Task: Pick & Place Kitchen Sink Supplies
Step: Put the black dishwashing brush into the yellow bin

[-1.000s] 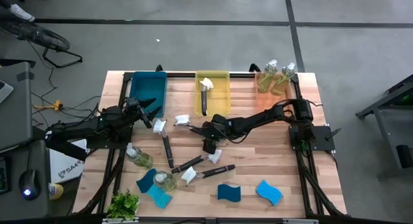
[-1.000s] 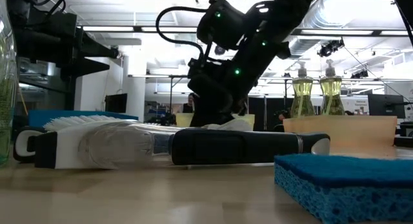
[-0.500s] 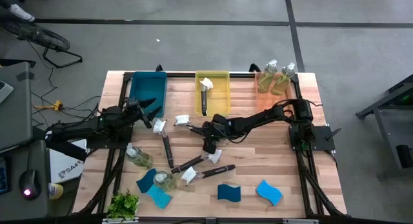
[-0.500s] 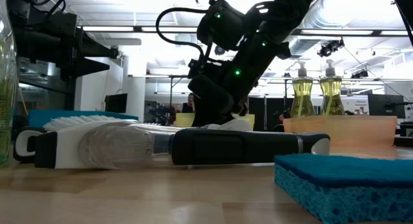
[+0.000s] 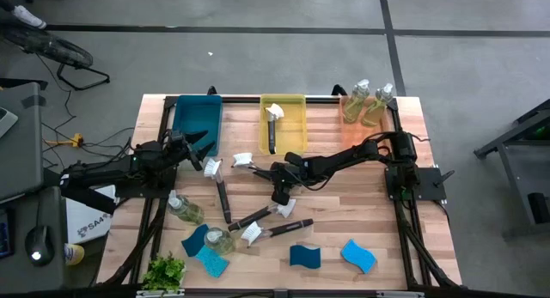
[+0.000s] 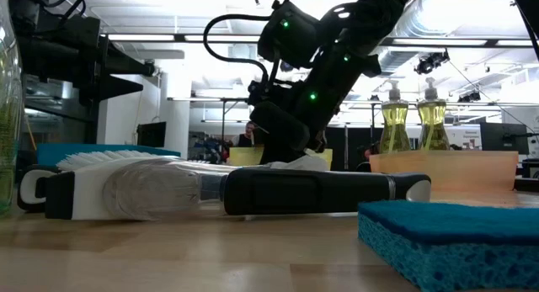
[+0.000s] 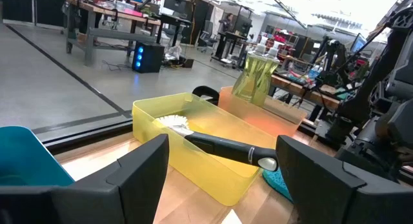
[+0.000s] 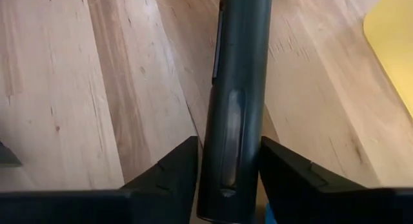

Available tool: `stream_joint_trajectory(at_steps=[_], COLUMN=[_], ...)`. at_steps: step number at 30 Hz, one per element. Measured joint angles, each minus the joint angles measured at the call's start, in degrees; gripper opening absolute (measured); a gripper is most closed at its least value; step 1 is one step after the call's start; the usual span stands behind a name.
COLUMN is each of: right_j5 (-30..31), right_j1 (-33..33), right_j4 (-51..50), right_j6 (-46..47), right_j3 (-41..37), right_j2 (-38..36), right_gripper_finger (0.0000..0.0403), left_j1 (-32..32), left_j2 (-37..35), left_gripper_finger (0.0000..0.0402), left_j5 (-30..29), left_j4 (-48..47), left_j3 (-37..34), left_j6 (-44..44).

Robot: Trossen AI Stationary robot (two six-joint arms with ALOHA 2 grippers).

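At table centre, your right gripper (image 5: 279,197) straddles a dish brush (image 8: 233,108), its fingers (image 8: 168,179) narrowed against the black handle. At nine o'clock your left gripper (image 5: 203,145) hovers wide by the blue bin (image 5: 196,118).

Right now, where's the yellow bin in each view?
High: yellow bin at back centre.
Low: yellow strip behind the right arm.
Left wrist: centre.
Right wrist: only a corner, at the edge.
Shared landmark: soap bottles beside it.
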Motion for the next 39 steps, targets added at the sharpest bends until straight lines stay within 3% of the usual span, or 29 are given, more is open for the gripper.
stream_joint_trajectory(at_steps=[6,20,32,39], right_j5=[-1.8,-3.1,-7.6,-3.5], right_j1=[0.0,0.6,5.6,9.3], right_j4=[0.3,-1.1,-13.9,-19.4], right_j6=[0.0,3.1,8.5,18.6], right_j3=[0.0,0.0,0.0,0.1], right_j2=[0.0,-4.0,-12.5,-18.4], right_gripper_finger=[0.0108,0.0108,0.0108,0.0108], left_j1=[0.0,0.0,0.0,0.0], left_j2=[0.0,0.0,0.0,0.0], left_gripper_finger=[0.028,0.028,0.028,0.028], left_j5=[0.0,0.0,0.0,0.0], left_j4=[0.0,0.0,0.0,0.0], left_j3=[0.0,0.0,0.0,0.0], left_j6=[0.0,0.0,0.0,0.0])
